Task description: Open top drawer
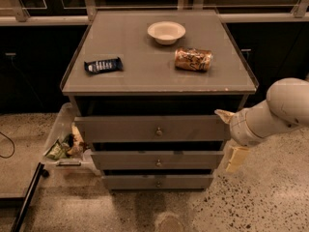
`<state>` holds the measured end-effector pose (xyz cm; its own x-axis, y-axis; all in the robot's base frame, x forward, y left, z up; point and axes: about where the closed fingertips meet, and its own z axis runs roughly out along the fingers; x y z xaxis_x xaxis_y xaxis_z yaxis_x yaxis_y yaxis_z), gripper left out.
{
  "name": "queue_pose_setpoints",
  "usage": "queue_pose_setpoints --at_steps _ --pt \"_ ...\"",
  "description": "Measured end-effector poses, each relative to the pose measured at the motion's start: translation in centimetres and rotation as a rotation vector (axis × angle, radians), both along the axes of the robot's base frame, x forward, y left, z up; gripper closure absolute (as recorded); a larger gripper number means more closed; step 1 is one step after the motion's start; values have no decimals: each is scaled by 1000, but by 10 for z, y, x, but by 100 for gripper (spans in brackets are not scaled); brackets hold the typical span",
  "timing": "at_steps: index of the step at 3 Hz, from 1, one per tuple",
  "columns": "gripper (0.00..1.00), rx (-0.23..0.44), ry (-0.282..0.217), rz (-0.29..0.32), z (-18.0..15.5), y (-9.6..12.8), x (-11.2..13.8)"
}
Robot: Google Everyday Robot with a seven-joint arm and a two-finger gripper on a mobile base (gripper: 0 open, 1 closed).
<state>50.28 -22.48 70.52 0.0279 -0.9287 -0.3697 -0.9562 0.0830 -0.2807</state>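
currently top drawer [120, 128] sits right beneath counter [96, 83], knob [158, 131] dead centre of front. can [193, 59] lying on side up top. hand [227, 138] at right end of drawer front, fingers spread wide, empty, well off knob. risks: closes on panel edge, slips off; hard yank rolls can.

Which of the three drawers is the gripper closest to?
The top drawer, widest and tallest-fronted; the gripper sits at its right end. The middle drawer and bottom drawer lie lower, narrower.
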Motion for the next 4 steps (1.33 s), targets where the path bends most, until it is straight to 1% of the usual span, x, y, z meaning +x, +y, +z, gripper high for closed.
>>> queue_pose_setpoints --at_steps 1,2,3,4 --pt "0 -4 -27 5 -3 3 4" --pt "0 13 -58 35 -9 10 27" --pt "0 43 -74 62 -16 20 50" --pt "0 71 -83 84 -25 28 67"
